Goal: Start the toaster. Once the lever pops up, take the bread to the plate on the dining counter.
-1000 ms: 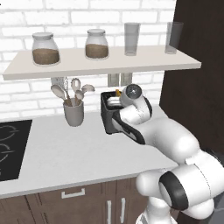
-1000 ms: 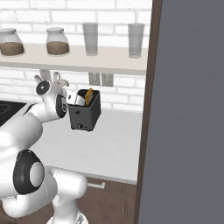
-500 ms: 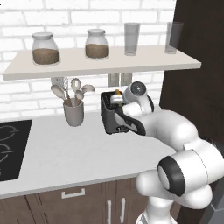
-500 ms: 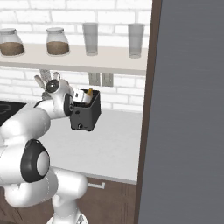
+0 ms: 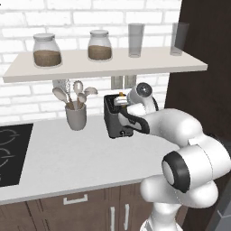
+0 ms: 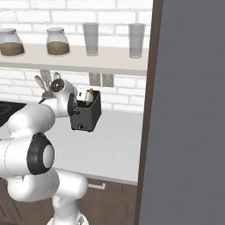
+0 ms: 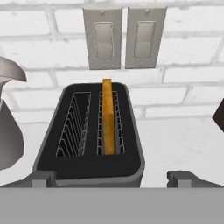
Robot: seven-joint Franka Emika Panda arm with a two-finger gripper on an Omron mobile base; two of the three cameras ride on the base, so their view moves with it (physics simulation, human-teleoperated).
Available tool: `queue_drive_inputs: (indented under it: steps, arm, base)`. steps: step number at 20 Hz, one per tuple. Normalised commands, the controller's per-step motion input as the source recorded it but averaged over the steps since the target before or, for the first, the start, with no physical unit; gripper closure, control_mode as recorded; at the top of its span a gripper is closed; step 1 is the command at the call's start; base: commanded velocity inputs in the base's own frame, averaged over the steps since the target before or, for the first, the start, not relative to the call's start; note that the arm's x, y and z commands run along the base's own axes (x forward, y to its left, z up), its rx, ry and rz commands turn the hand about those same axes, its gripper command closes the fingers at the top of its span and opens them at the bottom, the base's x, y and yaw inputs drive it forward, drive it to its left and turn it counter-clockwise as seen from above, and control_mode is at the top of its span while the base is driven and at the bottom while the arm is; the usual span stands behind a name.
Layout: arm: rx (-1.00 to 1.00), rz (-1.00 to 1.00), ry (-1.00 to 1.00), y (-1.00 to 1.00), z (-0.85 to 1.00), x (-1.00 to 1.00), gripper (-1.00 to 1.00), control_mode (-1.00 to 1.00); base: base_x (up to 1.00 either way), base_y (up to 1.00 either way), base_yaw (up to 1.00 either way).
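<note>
The toaster [image 7: 89,135] is sitting near the desk's [image 5: 67,158] back edge, slots running toward the wall. The bread [image 7: 107,116] is standing on edge in one slot, lengthwise along it. The arm is reaching forward, its gripper [image 7: 111,178] hovering spread above the toaster's near end.

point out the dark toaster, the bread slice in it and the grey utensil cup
dark grey-black boxy toaster [image 7: 131,144], hand view, top rim right of slots
golden-tan bread slice [image 7: 108,118], hand view, upper edge
grey utensil cup [image 5: 76,118], left base view, side wall
</note>
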Motion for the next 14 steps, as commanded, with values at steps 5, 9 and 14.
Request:
queue_drive_inputs:
  steps: [5,9,14]
  arm:
    - [0.0,0.06,0.0,0.0,0.0,0.24,-1.0,-1.0]
    - [0.0,0.02,0.0,0.0,0.0,0.15,-1.0,-1.0]
    - [0.0,-0.01,0.0,0.0,0.0,0.31,-1.0,-1.0]
  base:
    - [0.0,0.0,0.0]
    - [0.0,0.0,0.0]
    - [0.0,0.0,0.0]
